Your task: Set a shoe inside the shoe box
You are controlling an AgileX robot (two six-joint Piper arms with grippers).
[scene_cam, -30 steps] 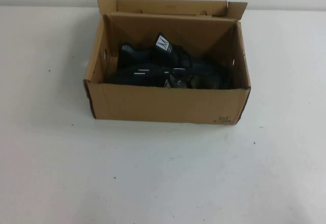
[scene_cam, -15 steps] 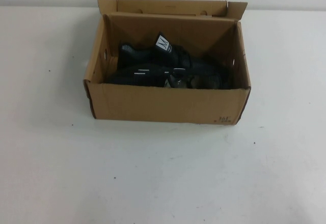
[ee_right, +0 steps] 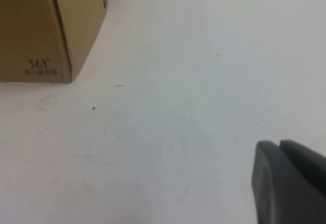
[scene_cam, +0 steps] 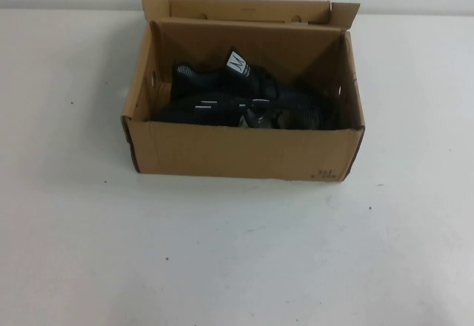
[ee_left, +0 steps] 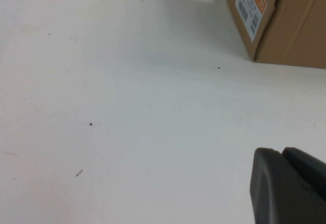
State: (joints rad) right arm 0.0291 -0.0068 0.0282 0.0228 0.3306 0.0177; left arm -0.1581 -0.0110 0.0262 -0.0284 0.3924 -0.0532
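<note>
- Inside the shoe box (scene_cam: 244,152), near the table's (scene_cam: 222,267) back edge, lies the shoe (scene_cam: 222,92).
- Left gripper (ee_left: 288,183) and right gripper (ee_right: 288,180) hang low over the table, both clenched on nothing.
- Job looks done; next, just park.

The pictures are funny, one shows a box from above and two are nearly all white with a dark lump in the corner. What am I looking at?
These come from a robot with two arms. One camera sits high and looks down at a white table. On it stands an open brown shoe box with black shoes inside. Neither arm shows from up there. The other two cameras ride on the robot's wrists. The dark lump is each arm's grabbing end: the left gripper and the right gripper, both low over the table beside the box. The fingers of both are pressed together. They hold nothing.
</note>
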